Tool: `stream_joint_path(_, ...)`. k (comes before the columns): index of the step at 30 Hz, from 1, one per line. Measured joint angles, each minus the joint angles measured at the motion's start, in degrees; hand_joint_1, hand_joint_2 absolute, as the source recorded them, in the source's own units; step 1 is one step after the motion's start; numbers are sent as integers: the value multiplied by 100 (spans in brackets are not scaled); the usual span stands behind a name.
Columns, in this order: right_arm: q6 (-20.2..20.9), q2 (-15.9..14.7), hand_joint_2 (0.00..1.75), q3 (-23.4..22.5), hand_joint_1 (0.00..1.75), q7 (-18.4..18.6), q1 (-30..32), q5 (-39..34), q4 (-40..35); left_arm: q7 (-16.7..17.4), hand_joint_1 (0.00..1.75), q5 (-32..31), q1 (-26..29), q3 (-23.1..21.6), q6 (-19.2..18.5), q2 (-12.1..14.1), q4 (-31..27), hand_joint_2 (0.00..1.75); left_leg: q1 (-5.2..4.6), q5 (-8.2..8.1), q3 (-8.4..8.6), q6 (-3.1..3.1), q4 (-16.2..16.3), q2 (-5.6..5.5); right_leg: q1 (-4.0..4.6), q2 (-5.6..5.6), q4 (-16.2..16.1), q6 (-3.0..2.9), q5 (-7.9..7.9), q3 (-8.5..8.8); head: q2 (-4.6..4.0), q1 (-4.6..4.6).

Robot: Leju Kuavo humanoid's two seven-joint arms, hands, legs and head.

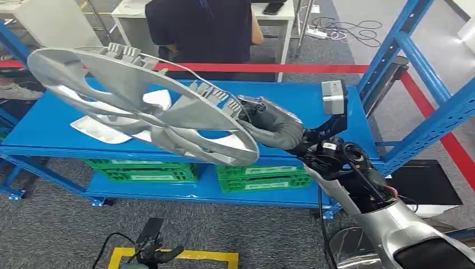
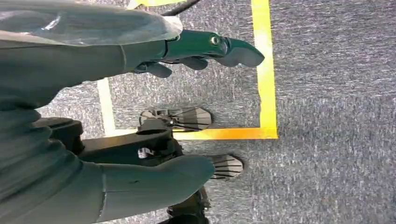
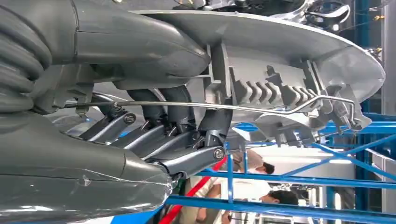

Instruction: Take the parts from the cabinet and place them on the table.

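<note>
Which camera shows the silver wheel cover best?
The head view: the whole wheel cover shows, held at its rim by the right hand. The right wrist view shows just its clipped rim close up; the left wrist view faces the floor.

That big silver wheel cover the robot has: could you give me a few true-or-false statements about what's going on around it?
1. The right hand holds the silver wheel cover by its rim. True.
2. The wheel cover lies flat on the blue shelf. False: it is held tilted above it.
3. Green crates sit on the lower shelf. True.
4. The left hand holds a part. False: it holds nothing, over grey carpet.
</note>
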Motion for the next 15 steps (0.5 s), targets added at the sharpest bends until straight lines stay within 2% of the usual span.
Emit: stream_joint_path(15,9,2,175,0,175,-20,0,0,2,22,0,17,0,0,-79,0,0,175,0,0,0,0,0,0,0,0,0,0,0,0,0,0)
